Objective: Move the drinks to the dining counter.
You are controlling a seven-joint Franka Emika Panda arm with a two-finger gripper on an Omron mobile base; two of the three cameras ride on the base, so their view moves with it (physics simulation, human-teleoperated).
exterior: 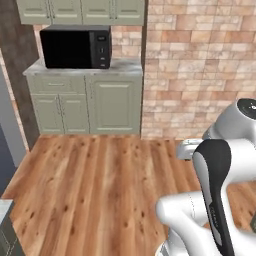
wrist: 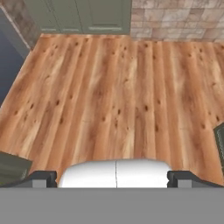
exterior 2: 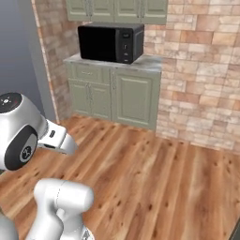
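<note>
Wood plank floor [exterior: 95,185] is the biggest thing ahead of me, bare across the middle. Brick wall [exterior: 200,65] behind it on the right, top cut off by the frame. Sage green base cabinets [exterior: 85,102] against the far wall with a marble worktop [exterior: 125,67]; black microwave [exterior: 75,47] sits on it, and upper cabinets [exterior: 80,11] above are cropped at the top edge. A dark grey-blue panel [exterior 2: 18,51] runs down the left side; hard to say what it is. A sliver of pale top with a green front [exterior: 5,220] pokes in at the lower left of the left base view, cut off, can't tell which counter it is. Dark green bits at the lower left and right edge of the hand view, too cropped to identify.

The drinks are not visible from where I stand; I cannot say where they are.

My arm [exterior: 215,195] is folded up close to the base, elbow raised, hand pointing down and forward over the floor. My gripper [wrist: 115,177] is spread fully wide, tips far apart at the bottom of the hand view, holding nothing, touching nothing.
</note>
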